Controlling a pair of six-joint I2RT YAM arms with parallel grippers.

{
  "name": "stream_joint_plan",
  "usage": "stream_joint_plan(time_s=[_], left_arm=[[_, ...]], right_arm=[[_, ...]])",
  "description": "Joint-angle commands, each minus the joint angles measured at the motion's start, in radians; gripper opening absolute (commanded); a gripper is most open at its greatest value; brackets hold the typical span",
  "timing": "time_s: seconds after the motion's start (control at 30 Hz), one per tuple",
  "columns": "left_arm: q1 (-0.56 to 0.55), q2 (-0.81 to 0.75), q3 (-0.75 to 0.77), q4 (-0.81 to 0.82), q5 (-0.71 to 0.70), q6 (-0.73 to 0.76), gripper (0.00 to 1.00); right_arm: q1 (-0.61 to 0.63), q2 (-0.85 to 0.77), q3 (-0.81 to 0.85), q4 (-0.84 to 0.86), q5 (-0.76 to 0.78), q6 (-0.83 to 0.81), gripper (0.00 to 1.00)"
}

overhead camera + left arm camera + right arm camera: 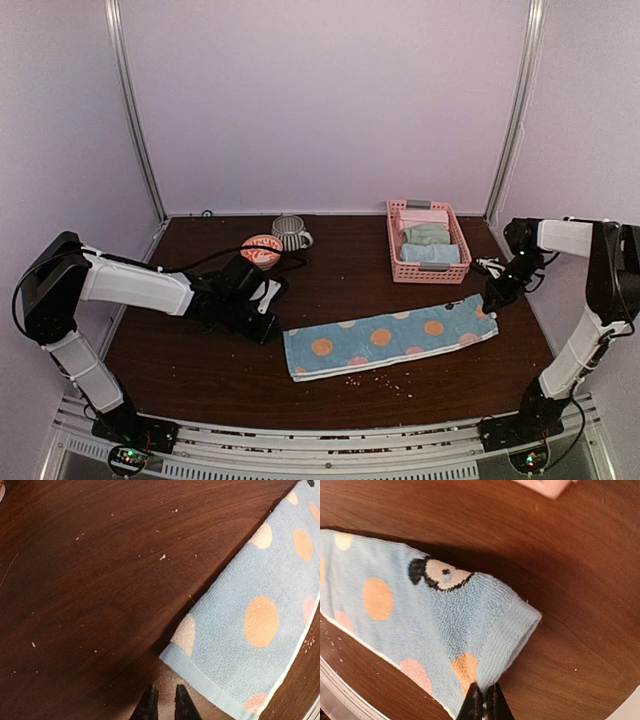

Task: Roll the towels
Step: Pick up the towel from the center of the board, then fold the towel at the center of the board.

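A light blue towel (390,340) with orange, pink and pale dots lies flat and stretched out across the front of the dark wooden table. My right gripper (490,303) is at its right end. In the right wrist view that gripper (484,692) is shut on the edge of the towel (420,615), whose end is lifted into a small fold. My left gripper (268,322) sits low by the towel's left end. In the left wrist view its tips (165,692) stand slightly apart over bare wood, just short of the towel's corner (250,630), holding nothing.
A pink lattice basket (395,262) stands at the back right, holding a pink towel (424,217), a grey-green one (428,234) and a light blue one (432,254). A ribbed mug (290,232) and an orange bowl (262,250) stand behind the left gripper. Crumbs lie near the towel's front edge.
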Motion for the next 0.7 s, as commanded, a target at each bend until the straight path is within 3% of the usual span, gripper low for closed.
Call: stream_joint_plan(time_s=[0.0,0.27,0.67], left_arm=[[-0.006,0.002,-0.005,0.028,-0.013,-0.001,0.13],[-0.006,0.009,0.005,-0.004,-0.043,0.006,0.13],[-0.005,0.012,-0.02,-0.035,-0.068,-0.026,0.13]], right_arm=[[0.001,-0.072,0.091,-0.145,-0.154,-0.08,0.0],[0.082,-0.032,0.162,-0.261,-0.322,-0.1,0.0],[0.385,0.12,0.285,-0.335,-0.608,-0.095,0.0]])
